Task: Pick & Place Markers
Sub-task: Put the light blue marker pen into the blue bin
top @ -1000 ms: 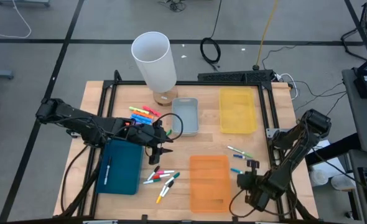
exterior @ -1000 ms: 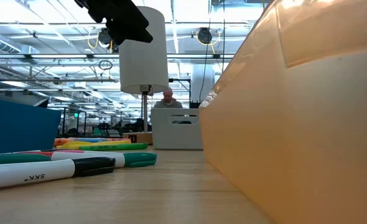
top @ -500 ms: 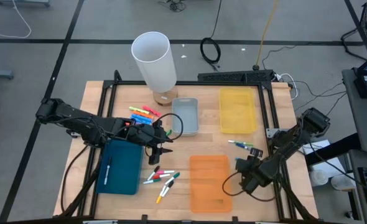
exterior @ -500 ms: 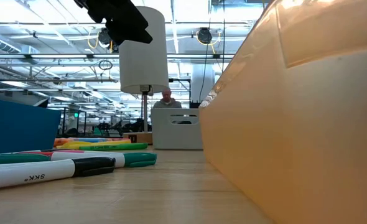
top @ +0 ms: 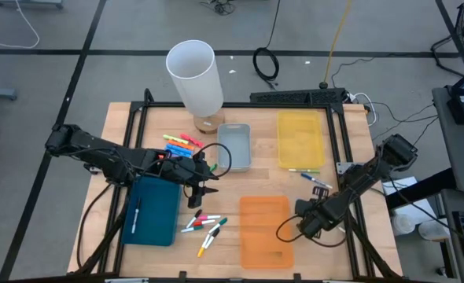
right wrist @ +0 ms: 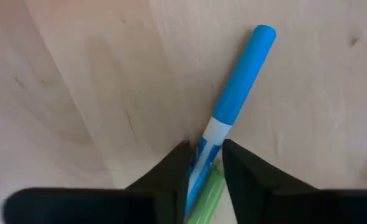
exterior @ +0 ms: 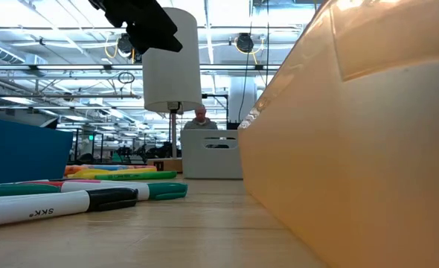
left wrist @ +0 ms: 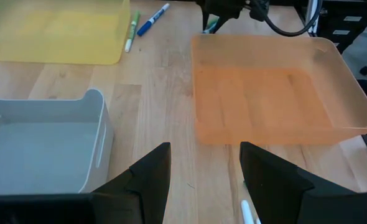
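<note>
Right gripper (right wrist: 203, 163) on blue marker (right wrist: 233, 102), beside orange tray (top: 264, 228).

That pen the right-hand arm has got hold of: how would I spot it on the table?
Start at the orange tray near the table's front edge and look just past its right side, where the right pincer is. Its fingers pinch a white-bodied marker with a long blue cap, next to a green marker. The other loose pens lie farther off.

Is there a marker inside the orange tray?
No, the orange tray is empty in the left wrist view, and the nearest markers lie on the wooden table beside it.
</note>
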